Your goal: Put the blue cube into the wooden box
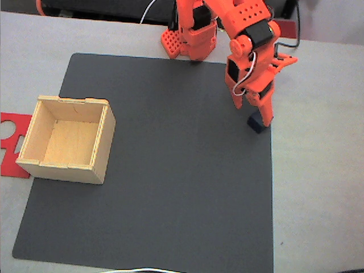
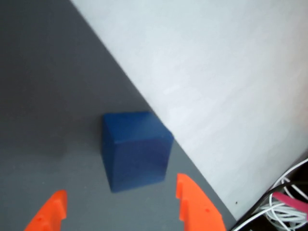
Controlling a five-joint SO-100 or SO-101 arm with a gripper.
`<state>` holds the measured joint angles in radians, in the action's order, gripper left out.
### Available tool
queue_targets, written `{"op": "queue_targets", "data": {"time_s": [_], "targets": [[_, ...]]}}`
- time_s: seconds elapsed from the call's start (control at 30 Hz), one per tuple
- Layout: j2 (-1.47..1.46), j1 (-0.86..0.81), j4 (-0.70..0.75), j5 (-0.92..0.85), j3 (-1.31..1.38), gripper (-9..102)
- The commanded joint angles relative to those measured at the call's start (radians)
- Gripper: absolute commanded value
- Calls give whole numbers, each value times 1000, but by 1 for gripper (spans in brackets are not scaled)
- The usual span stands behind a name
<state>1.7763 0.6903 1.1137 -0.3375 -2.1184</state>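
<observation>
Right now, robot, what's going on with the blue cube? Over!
Gripper open, low over mat edge. Blue cube just ahead of the fingertips, not grabbed yet. Wooden box across the mat, nothing between.

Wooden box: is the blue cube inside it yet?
No: in the fixed view the wooden box holds nothing, and the blue cube sits at the mat's right edge under the hand.

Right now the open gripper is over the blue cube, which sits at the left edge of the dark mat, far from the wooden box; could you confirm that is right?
Not quite: the blue cube sits at the right edge of the dark mat, as the fixed view shows. The rest holds: the gripper is open over it, and the wooden box stands far off at the mat's left side.
</observation>
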Motion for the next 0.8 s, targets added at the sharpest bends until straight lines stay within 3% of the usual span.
{"op": "queue_targets", "data": {"time_s": [0.0,0.4,0.6,0.77], "targets": [[-9,15,-26,2,51,29],[-120,28,-107,35,51,26],[-129,28,-110,35,60,2],[-104,-23,-58,21,92,0]]}}
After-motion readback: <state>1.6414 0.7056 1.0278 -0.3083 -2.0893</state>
